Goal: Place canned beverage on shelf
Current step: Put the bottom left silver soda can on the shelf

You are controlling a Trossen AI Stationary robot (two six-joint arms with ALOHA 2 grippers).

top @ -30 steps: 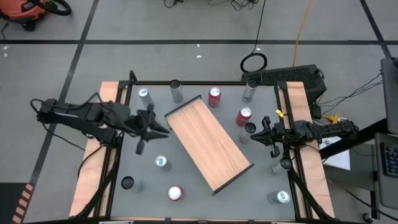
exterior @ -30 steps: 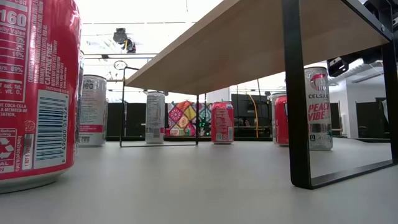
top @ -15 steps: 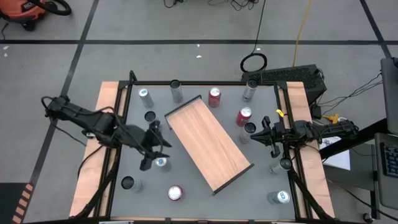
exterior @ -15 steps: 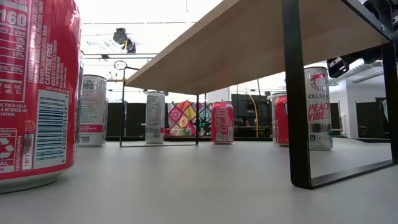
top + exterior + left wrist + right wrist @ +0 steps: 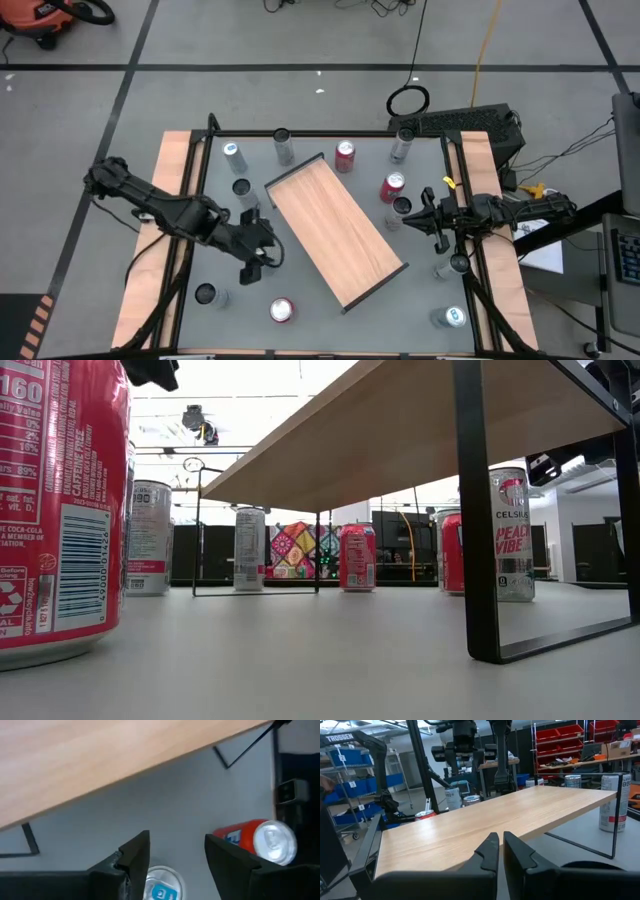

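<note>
Hovering with fingers spread over a blue-topped can (image 5: 161,887) near the shelf's (image 5: 335,232) left edge, the left hand (image 5: 256,257) has not gripped it. Nothing sits on the shelf yet. The right hand (image 5: 499,851) waits pressed together at the desk's (image 5: 310,305) right side.

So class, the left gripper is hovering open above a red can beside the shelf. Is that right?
Not quite: the left wrist view shows the left gripper open above a silver can with a blue top, not red, beside the shelf. The red can lies off to one side.
</note>
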